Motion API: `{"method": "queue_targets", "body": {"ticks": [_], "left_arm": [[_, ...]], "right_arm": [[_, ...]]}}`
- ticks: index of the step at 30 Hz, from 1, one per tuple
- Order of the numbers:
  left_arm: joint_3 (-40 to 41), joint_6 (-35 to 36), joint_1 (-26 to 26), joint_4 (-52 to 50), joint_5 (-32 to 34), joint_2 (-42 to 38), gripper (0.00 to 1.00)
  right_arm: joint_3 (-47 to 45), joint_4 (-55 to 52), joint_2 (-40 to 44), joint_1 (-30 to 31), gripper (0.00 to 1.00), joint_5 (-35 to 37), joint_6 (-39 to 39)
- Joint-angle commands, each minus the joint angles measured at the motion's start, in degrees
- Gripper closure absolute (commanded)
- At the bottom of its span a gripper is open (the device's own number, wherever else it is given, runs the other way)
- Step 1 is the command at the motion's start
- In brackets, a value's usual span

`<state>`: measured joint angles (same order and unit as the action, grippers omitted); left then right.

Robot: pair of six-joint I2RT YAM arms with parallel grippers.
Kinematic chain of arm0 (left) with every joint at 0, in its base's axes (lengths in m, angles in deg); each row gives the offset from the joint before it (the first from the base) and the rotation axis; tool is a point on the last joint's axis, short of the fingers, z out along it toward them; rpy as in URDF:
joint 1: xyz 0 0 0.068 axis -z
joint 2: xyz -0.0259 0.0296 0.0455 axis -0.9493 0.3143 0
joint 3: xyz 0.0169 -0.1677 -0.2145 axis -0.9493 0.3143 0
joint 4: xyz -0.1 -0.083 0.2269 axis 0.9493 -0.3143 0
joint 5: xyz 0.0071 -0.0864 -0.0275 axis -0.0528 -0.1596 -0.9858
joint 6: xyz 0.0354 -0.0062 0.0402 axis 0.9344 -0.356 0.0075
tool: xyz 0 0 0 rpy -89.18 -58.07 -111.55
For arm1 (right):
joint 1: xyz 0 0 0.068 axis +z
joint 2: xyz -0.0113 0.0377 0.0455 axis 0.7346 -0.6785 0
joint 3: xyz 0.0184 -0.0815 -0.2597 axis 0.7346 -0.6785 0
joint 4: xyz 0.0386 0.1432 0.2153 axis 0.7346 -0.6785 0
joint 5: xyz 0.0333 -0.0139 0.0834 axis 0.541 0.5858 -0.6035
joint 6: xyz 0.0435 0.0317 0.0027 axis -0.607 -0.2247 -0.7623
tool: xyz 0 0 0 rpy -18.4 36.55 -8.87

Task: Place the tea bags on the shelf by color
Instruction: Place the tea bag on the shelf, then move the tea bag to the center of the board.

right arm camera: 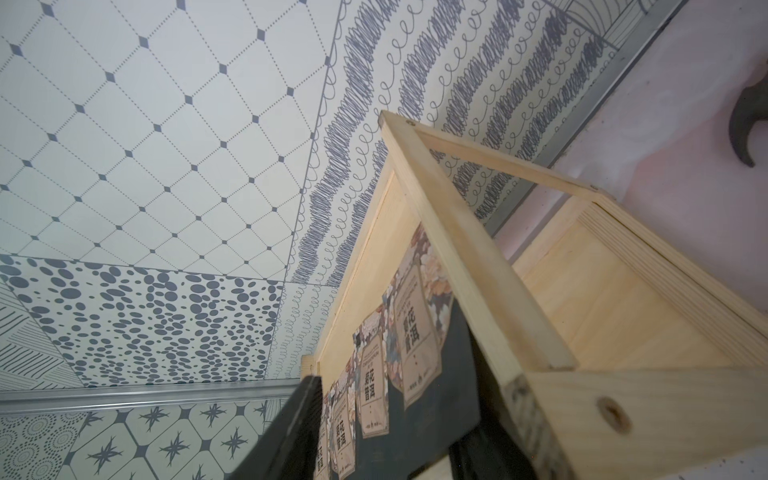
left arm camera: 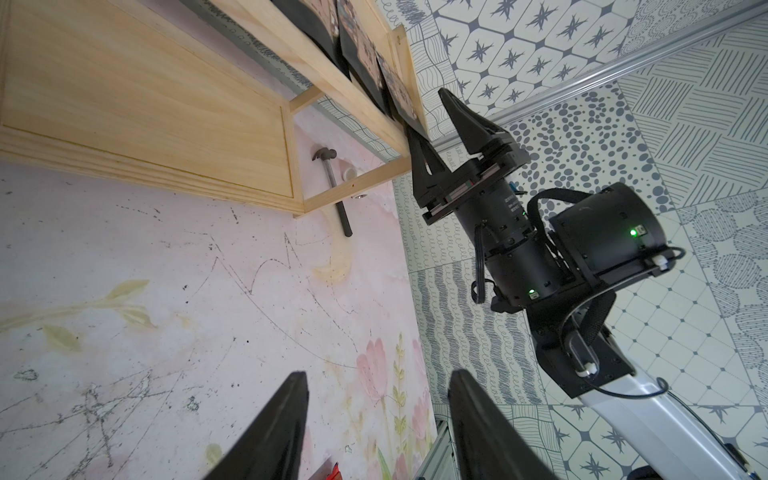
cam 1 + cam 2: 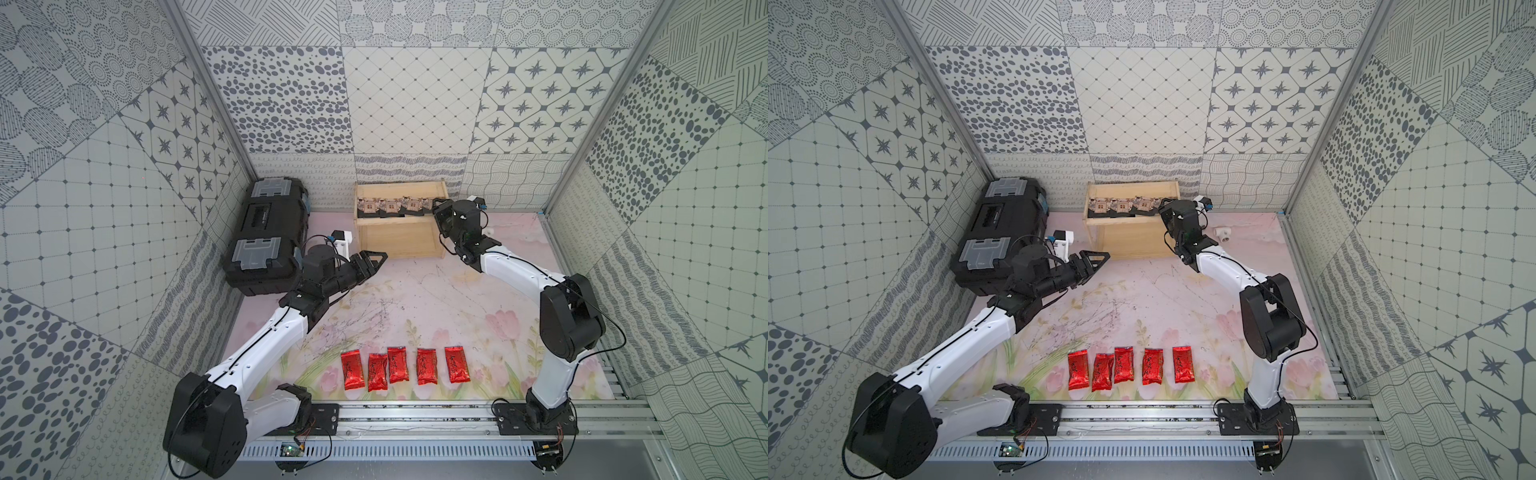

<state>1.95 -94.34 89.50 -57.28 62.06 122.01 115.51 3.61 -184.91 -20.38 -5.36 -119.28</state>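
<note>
A booth of panels point(image 3: 415, 104) printed with grey dots, stars, grids and squiggles on off-white encloses a bench point(image 3: 436, 299). The bench is covered by a pale pink sheet with faded tulips and leaves, scuffed with dark scratches. At far left a bulky black plastic toolbox point(image 3: 266, 232) with grey latches sits by the wall. Next to it the left claw point(image 3: 380, 258), matte black with tapered triangular fingers, hovers just in front of the shelf's left corner, its fingers well apart and empty. At back centre stands the shelf point(image 3: 395, 239), a small two-tier rack of smooth light wood with flat boards and thin posts. Four squarish black tea bags point(image 3: 390, 206) with beige patterned labels lie in an overlapping row on its upper board. Near the bench's front edge, well apart from the shelf, five shiny red tea bags point(image 3: 397, 365), oblong crinkled foil packets, lie side by side. The right claw point(image 2: 426, 110) is at the upper board's right end, fingers parted around the last black packet's edge; whether they touch it cannot be told. A dark-headed hammer point(image 2: 332, 183) lies just past the shelf's end.
</note>
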Motion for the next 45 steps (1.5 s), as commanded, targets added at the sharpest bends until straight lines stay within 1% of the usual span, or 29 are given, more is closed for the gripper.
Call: {"method": "queue_targets", "body": {"ticks": [1, 10, 14, 19, 23, 28, 30, 34, 38, 41, 45], "left_arm": [[0.4, 1.1, -0.6, 0.8, -1.0, -0.5, 0.41], [0.0, 1.5, -0.8, -0.8, -0.1, -0.9, 0.4], [-0.6, 1.9, -0.9, -3.4, 1.2, -0.8, 0.36], [-2.2, 3.4, -0.9, -8.2, 3.3, -0.2, 0.35], [-4.4, 5.3, -0.8, -15.0, 5.8, 0.8, 0.36], [-5.3, 8.6, 0.2, -26.0, 11.3, -0.1, 0.37], [-4.6, 10.1, 1.7, -29.3, 14.6, -1.3, 0.41], [-2.2, 10.7, 6.4, -35.9, 20.4, -3.3, 0.43], [-0.5, 9.3, 10.5, -45.8, 25.8, -5.6, 0.43], [0.4, 7.7, 12.6, -53.6, 29.0, -7.4, 0.44], [1.5, 4.6, 15.9, -61.0, 29.8, -8.6, 0.45]], "right_arm": [[0.5, -6.3, 1.8, -1.0, 0.46, -0.8, -1.3], [-0.6, -8.1, 5.0, -1.0, 0.44, -2.0, -1.2], [-1.7, -8.1, 6.1, -1.0, 0.41, -2.8, -0.7], [-4.4, -6.8, 8.8, -0.6, 0.39, -4.7, 2.2], [-9.4, -3.6, 13.4, 2.1, 0.37, -4.3, 10.4], [-18.8, 0.7, 19.2, 8.0, 0.35, -2.0, 28.0], [-23.2, 1.7, 20.7, 9.8, 0.35, -2.0, 34.2], [-29.4, 2.6, 22.9, 13.0, 0.36, 1.0, 42.9], [-34.0, 4.1, 24.7, 15.6, 0.36, 4.0, 48.8], [-36.3, 4.6, 25.7, 16.8, 0.36, 5.1, 51.0], [-37.9, 3.9, 26.5, 17.7, 0.36, 6.5, 54.0]]}}
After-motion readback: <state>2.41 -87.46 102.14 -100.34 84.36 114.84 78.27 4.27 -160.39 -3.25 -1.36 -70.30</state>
